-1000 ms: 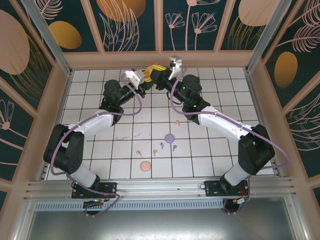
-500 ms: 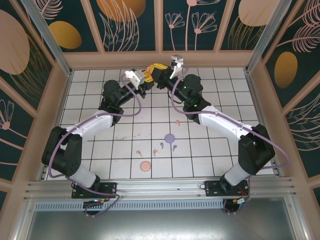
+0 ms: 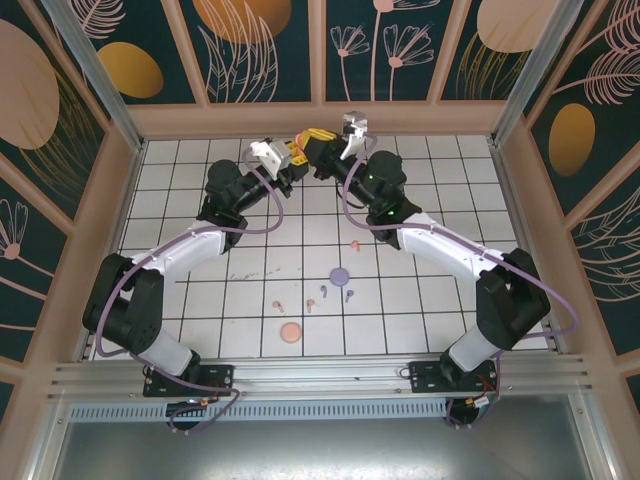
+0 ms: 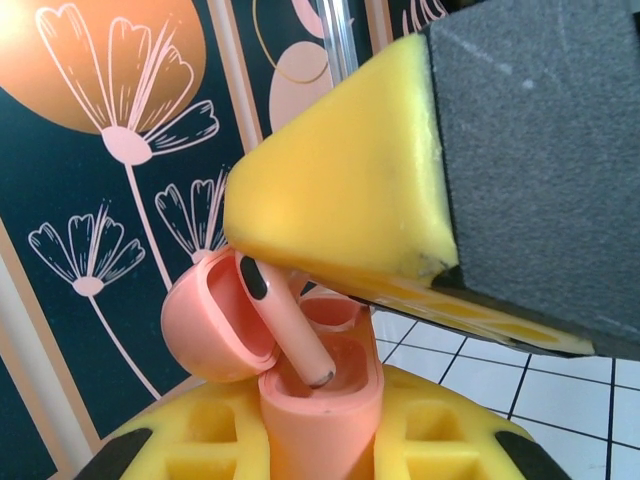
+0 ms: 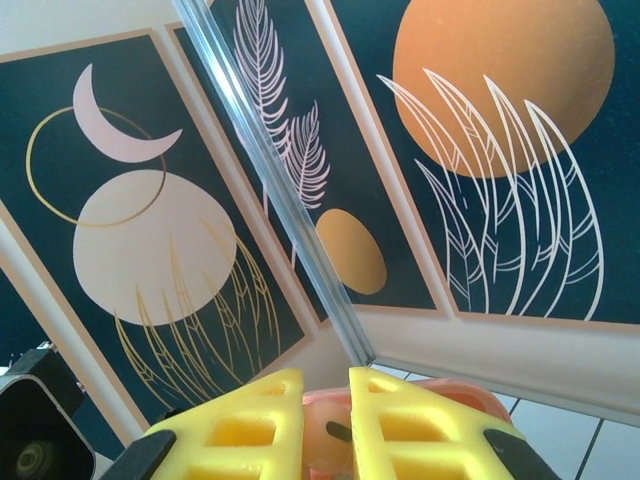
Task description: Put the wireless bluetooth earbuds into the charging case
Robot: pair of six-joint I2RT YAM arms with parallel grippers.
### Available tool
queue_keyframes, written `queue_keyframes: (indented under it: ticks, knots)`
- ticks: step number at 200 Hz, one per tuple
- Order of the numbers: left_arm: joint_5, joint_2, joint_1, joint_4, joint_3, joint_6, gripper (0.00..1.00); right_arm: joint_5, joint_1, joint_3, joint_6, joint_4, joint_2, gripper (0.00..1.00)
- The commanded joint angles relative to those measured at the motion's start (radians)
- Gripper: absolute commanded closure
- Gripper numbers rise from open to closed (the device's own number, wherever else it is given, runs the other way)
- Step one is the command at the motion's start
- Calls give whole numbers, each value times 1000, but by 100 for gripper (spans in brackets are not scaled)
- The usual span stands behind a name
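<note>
The left gripper (image 4: 320, 445) has its yellow jaws closed around the body of a small salmon-orange plastic charging case (image 4: 322, 395). It holds the case upright above the white tiled surface (image 3: 450, 170) with the hinged lid (image 4: 212, 322) thrown back, so the sockets face up and are braced for the other arm.

The right gripper (image 5: 327, 382) comes in from the side. Its jaws stand nearly together, pinching the head of a tiny salmon-orange stemmed earbud (image 4: 290, 325). The stem leans at a slant with its tip inside the nearer socket. I judge the case is lifted because so small a piece seats more easily against a gripped case than against one free to slide. The socket behind looks empty.

**Cases: three**
- the held one
- a round purple case (image 3: 339, 274) lying on the surface
- a round pink case (image 3: 290, 332) nearer the arm bases

**Earbuds: six**
- the one in the jaws
- a purple earbud (image 3: 324, 292) just beside the purple case
- a second purple earbud (image 3: 349, 294) next to it
- a loose salmon earbud (image 3: 354, 244) beyond that case
- a pinkish earbud (image 3: 279, 302)
- another pinkish earbud (image 3: 310, 305); the exact tints of these two are too small to separate
</note>
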Motion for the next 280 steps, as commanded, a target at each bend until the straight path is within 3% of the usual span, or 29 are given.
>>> queue_keyframes:
  ticks: [1, 145, 239, 280]
  knots:
    - [22, -44, -11, 67, 28, -14, 100, 6, -6, -37, -12, 20, -12, 85]
    - [31, -49, -12, 90, 46, -59, 100, 53, 31, -61, -145, -22, 4, 84]
    - [20, -30, -12, 114, 23, -78, 100, 106, 30, 26, -82, -124, -19, 46]
    - [-10, -21, -12, 196, -17, -102, 100, 115, 5, 86, 27, -204, -77, 31]
